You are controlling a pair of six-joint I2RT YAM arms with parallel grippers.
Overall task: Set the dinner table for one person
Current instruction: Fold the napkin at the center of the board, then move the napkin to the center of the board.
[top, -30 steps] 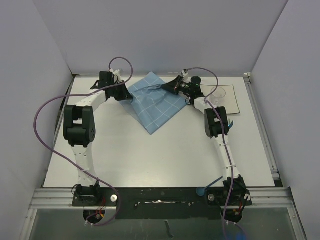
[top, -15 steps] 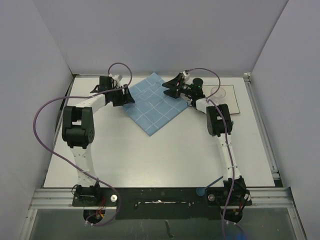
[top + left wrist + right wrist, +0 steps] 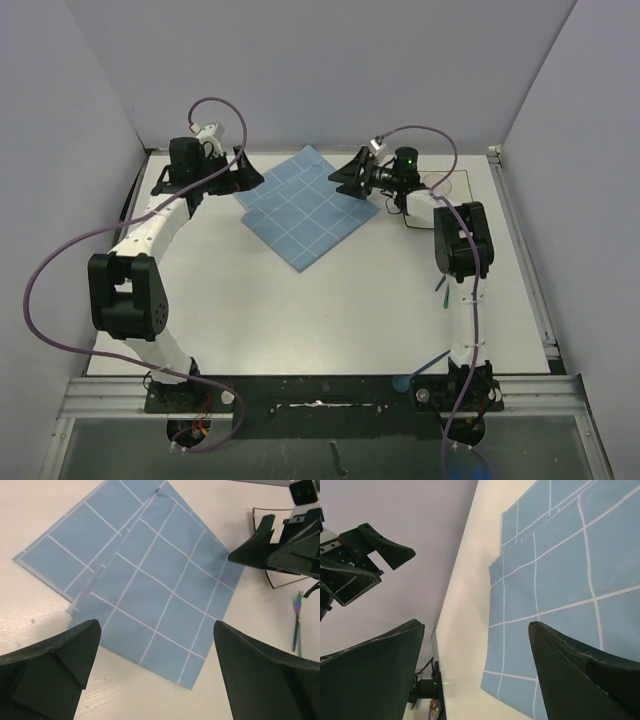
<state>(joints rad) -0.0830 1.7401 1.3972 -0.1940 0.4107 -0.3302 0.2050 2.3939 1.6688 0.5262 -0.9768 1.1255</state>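
At the far middle of the desk (image 3: 300, 310), a blue checked placemat (image 3: 300, 205) lies cornerwise to the edges. A doubled strip runs along its left side, where one layer overlaps another. The left pincer (image 3: 243, 178) and the right pincer (image 3: 345, 178) hang at opposite corners of it, both spread wide and holding nothing. They seem placed to take the cloth from either side and pull it flat. A white plate (image 3: 462, 190) waits at the far right, partly behind the right arm, with a utensil (image 3: 298, 611) near it. The setting looks barely begun: the mat probably needs smoothing and squaring first.
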